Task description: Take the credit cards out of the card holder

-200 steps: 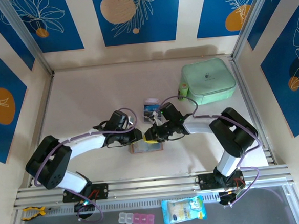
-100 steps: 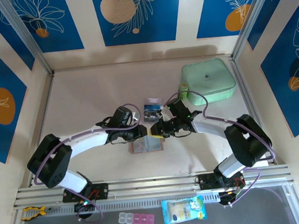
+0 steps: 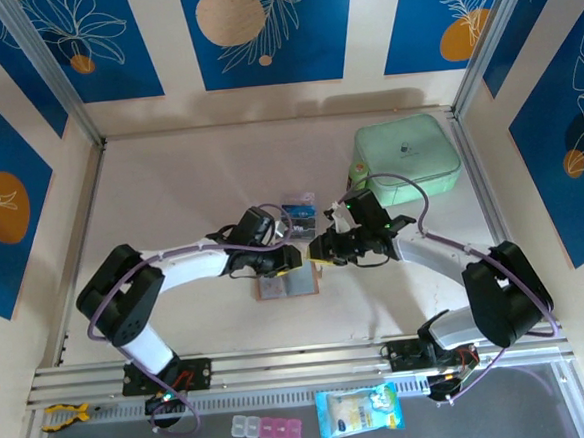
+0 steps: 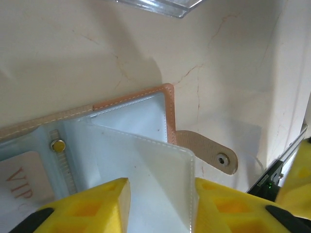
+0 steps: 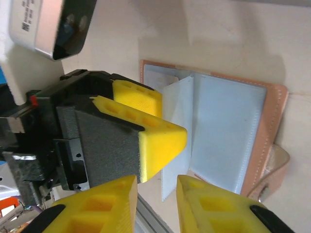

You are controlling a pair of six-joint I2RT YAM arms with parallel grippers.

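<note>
Left claw now farther right

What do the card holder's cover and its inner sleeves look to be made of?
Card holder cover: apparently tan leather or imitation, matte, stitched edge, shiny metal-looking snap on its strap. Inner sleeves: likely soft translucent plastic, slightly glossy, welded seams visible.
</note>
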